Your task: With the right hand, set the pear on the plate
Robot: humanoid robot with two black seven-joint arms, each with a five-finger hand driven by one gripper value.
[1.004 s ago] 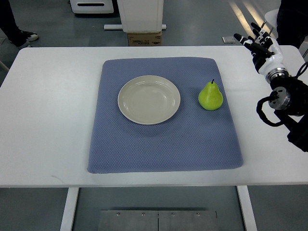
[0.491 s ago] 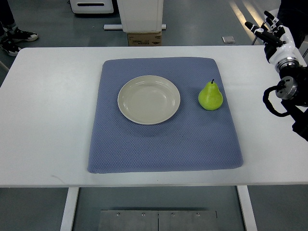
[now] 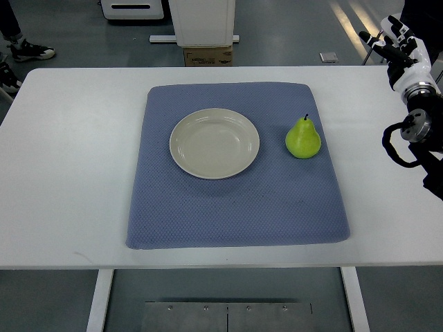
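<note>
A green pear [image 3: 303, 138] stands upright on the blue mat [image 3: 235, 207], right of an empty cream plate [image 3: 214, 143] near the mat's centre. My right hand [image 3: 394, 48] is at the table's far right corner, well to the right of the pear and apart from it. Its fingers are spread and hold nothing. The black and white forearm [image 3: 419, 131] runs down the right edge. The left arm does not show.
The white table [image 3: 69, 173] carries the mat. Beyond its far edge stand a cardboard box [image 3: 208, 55] and a white base on the floor. A person's shoes [image 3: 21, 52] show at the top left.
My right hand has drifted right and toward the far edge, away from the pear. The pear and plate have not moved. The shoes at top left shifted.
</note>
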